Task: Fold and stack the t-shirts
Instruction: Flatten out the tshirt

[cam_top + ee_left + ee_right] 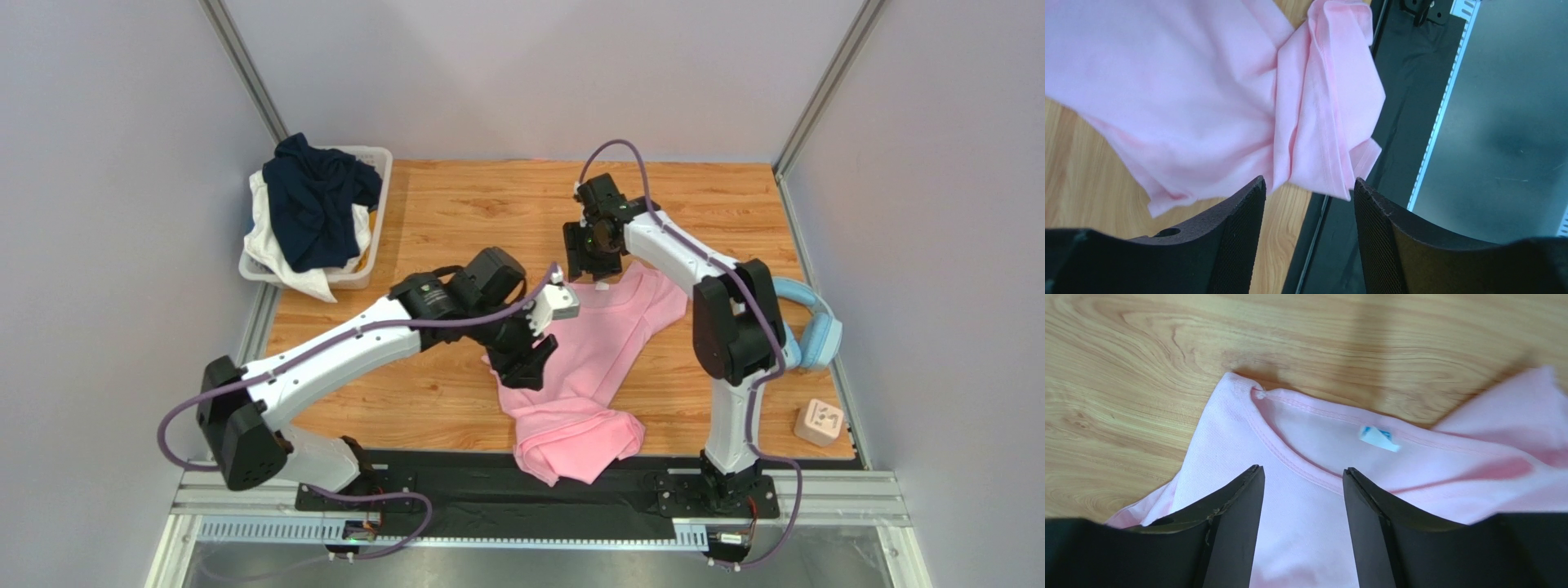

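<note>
Pink t-shirt [586, 355] lies crumpled on table [491, 208], navy t-shirt [313, 196] in basket [378, 159]. My right gripper [1303, 484] is over collar [1290, 460], left gripper [1309, 196] over bunched near end, both spread and empty. I should pinch one layer each and pull flat.

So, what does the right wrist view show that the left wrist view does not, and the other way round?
Only the right wrist view shows the collar of the pink t-shirt, lying flat, with a small white and blue label inside it. Only the left wrist view shows a bunched end of the shirt reaching over the black base strip, with a grey metal surface beyond. Both show pink cloth on the wooden table. Each also shows its own gripper open over the cloth, the right gripper and the left gripper, with nothing gripped.
</note>
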